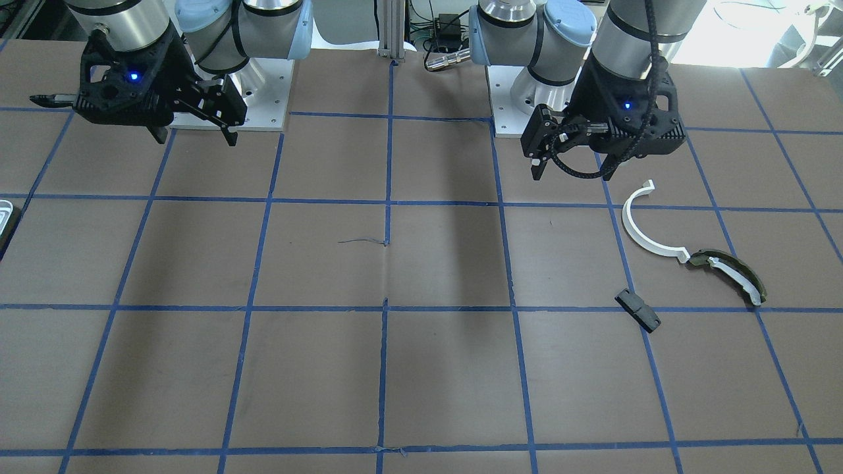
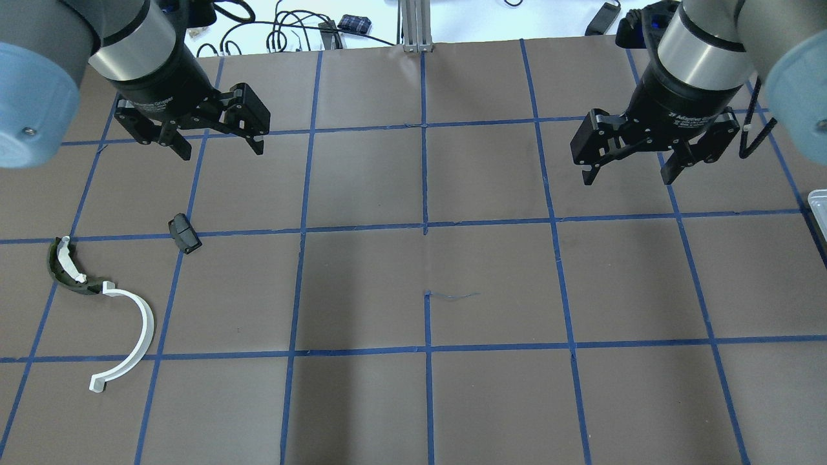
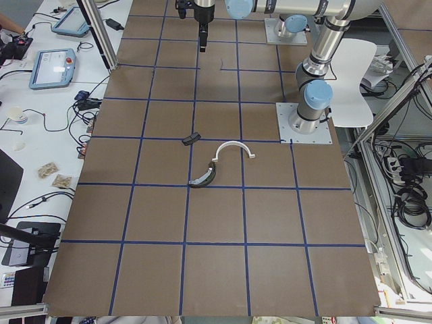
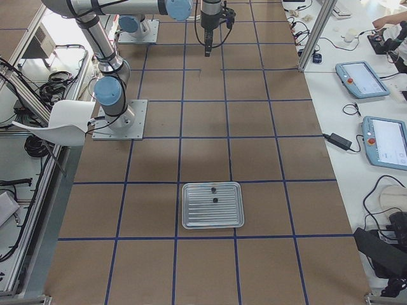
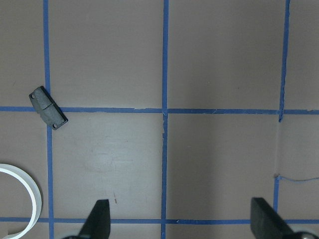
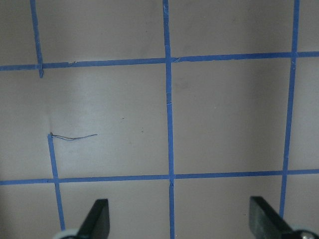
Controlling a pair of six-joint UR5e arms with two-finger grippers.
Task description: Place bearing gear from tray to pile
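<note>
The pale grey tray (image 4: 213, 216) lies on the table in the exterior right view. Two small dark parts (image 4: 214, 200) lie on it, too small to tell apart. Only its rim shows at the overhead view's right edge (image 2: 819, 205). The pile lies under my left side: a white half-ring (image 2: 148, 326), a dark olive curved piece (image 2: 64, 274) and a small black block (image 2: 184, 234). My left gripper (image 2: 219, 150) is open and empty, above the table right of the block. My right gripper (image 2: 625, 179) is open and empty, left of the tray.
The table (image 2: 426, 258) is brown with a grid of blue tape. The arm bases (image 1: 263, 99) stand at the robot's edge. Cables and devices (image 2: 303, 29) lie beyond the far edge. A thin stray thread (image 2: 455, 296) lies mid-table.
</note>
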